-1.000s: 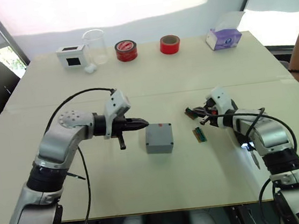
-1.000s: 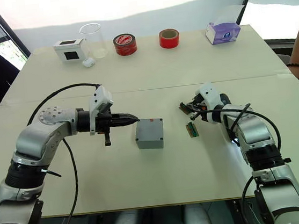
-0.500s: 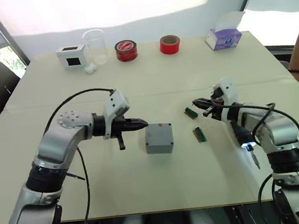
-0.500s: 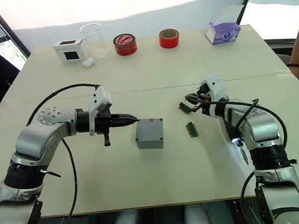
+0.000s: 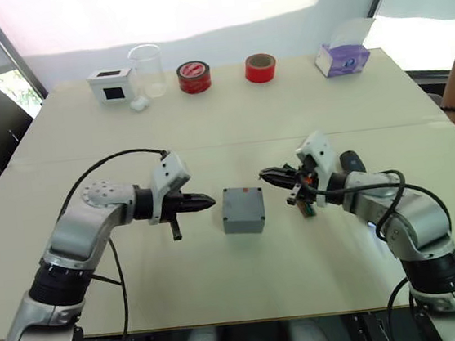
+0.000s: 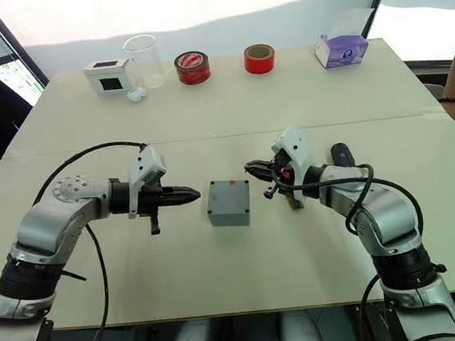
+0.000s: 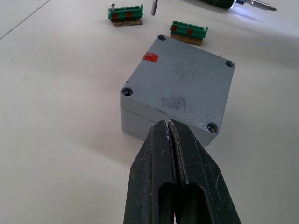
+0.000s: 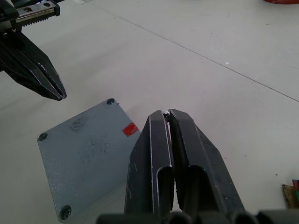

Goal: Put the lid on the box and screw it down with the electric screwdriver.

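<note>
The table (image 5: 231, 129) carries, along its far edge, a purple tissue box (image 5: 343, 58), a white box (image 5: 111, 84), a clear beaker (image 5: 147, 69) and two red tape rolls (image 5: 194, 76); any print on them is too small to read. The grey box (image 5: 243, 210) sits mid-table with the lid (image 7: 180, 86) on it and a red mark near one corner. The left gripper (image 5: 207, 201), fingers pressed together and empty, points at it from just beside; the right gripper (image 5: 268, 177), likewise closed, hovers opposite. The screwdriver (image 5: 350, 161) seems to lie behind the right arm

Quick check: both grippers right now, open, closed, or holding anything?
Left gripper: closed, holding nothing, beside the box.
Right gripper: closed, holding a small screw.
</note>
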